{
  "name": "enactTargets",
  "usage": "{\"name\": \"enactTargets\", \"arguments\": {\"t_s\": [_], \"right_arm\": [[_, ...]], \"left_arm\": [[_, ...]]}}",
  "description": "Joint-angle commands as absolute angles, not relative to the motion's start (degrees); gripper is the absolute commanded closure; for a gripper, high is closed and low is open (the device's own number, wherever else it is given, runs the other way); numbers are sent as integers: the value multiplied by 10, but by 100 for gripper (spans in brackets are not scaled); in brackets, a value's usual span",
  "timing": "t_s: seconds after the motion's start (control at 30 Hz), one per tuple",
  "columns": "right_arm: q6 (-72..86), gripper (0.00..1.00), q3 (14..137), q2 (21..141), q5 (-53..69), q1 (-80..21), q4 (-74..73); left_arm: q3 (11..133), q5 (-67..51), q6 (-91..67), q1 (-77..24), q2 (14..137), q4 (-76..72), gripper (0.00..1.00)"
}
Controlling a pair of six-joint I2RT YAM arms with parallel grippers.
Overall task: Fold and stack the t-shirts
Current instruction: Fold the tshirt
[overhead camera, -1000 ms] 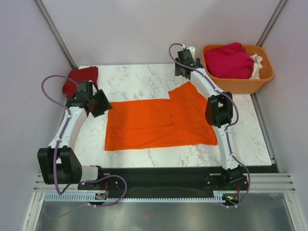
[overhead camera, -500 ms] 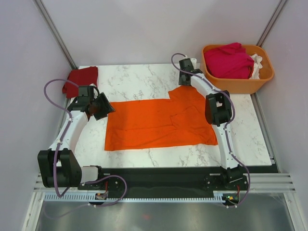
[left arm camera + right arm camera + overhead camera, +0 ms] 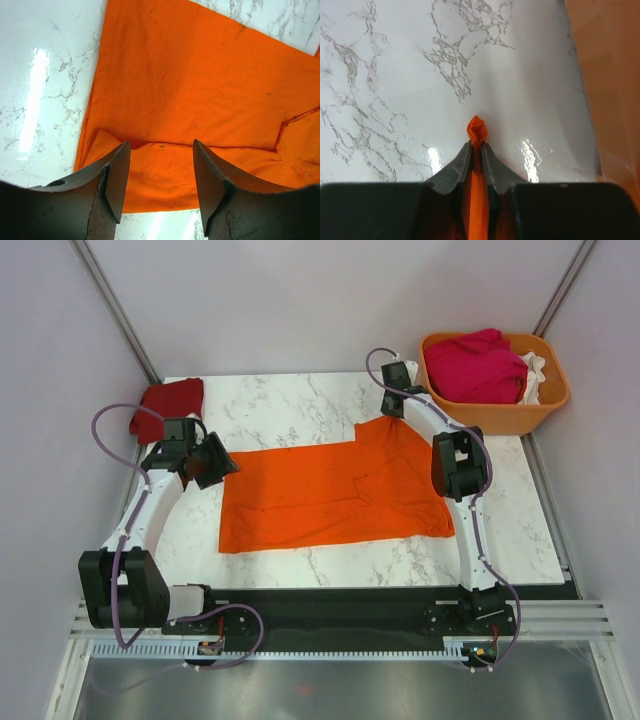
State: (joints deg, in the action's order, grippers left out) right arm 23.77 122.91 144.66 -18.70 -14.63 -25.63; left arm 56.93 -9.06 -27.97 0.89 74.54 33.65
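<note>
The bright orange t-shirt (image 3: 330, 495) lies spread on the marble table. My right gripper (image 3: 392, 412) is shut on its far right corner; the pinched cloth (image 3: 478, 131) sticks out between the fingertips. My left gripper (image 3: 222, 462) is open well above the shirt's left edge, with the orange cloth (image 3: 200, 90) below the jaws and nothing held. A folded dark red t-shirt (image 3: 166, 402) lies at the far left corner. A magenta t-shirt (image 3: 478, 368) and a white one (image 3: 536, 372) sit in the basket.
The rigid orange plastic basket (image 3: 498, 416) stands at the table's far right corner. Bare marble (image 3: 290, 405) lies beyond the orange shirt. Grey walls close in on both sides.
My right gripper has moved down to the shirt's far right corner and closed on it. The left gripper has shifted slightly toward the shirt edge.
</note>
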Motion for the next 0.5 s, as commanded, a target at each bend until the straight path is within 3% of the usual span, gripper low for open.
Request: {"name": "enactTargets", "arguments": {"t_s": [0.0,0.47], "right_arm": [[230,81,1206,1446,-164,-142,-294],[201,81,1122,1350,-70,-143,-267]], "left_arm": [[573,-53,-265,9,761,322,40],[736,29,-233,7,973,331,40]]}}
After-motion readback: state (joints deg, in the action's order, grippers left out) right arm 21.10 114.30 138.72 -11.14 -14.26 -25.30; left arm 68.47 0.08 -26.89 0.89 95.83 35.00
